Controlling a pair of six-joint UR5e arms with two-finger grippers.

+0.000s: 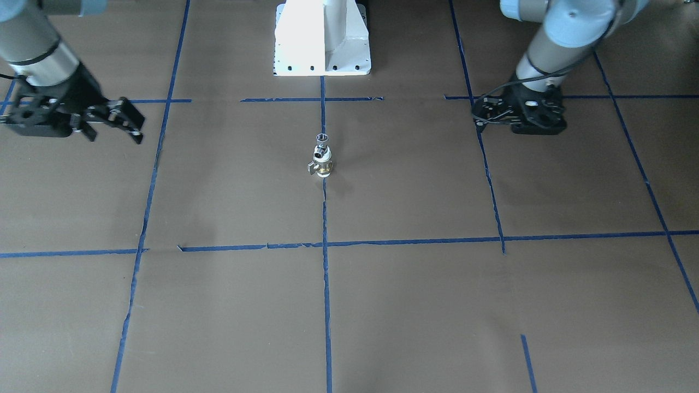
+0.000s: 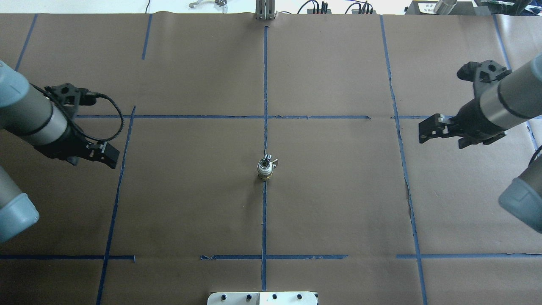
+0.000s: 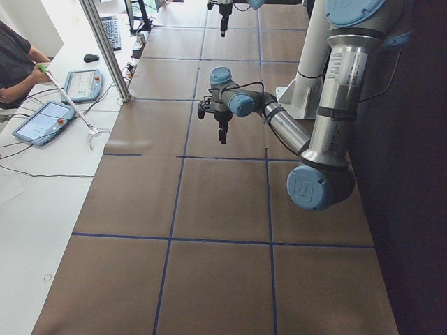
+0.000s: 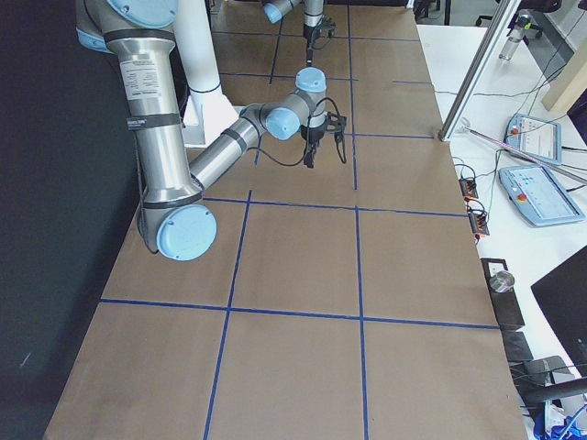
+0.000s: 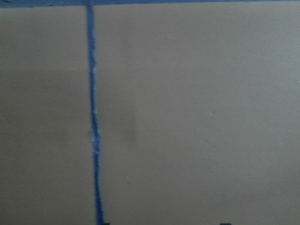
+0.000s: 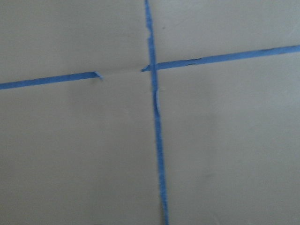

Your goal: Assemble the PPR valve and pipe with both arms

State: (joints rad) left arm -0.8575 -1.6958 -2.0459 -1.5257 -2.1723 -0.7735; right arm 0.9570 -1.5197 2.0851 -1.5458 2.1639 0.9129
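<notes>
The PPR valve (image 1: 321, 165), with a white band, a brass base and a small side handle, stands upright on the table's middle tape line. The chrome pipe (image 1: 322, 140) sits on top of it, round open end up, and the two look joined. In the overhead view I see them from above as one piece (image 2: 266, 166). My left gripper (image 2: 106, 155) hangs open and empty far to the left. My right gripper (image 2: 425, 129) hangs open and empty far to the right. Neither touches the parts. Both wrist views show only brown paper and blue tape.
Brown paper with a blue tape grid (image 2: 265, 84) covers the table. The robot's white base (image 1: 322, 38) stands at the near edge. An aluminium post (image 2: 264, 9), cables and teach pendants (image 3: 49, 120) lie beyond the far edge, with an operator (image 3: 17, 63) there.
</notes>
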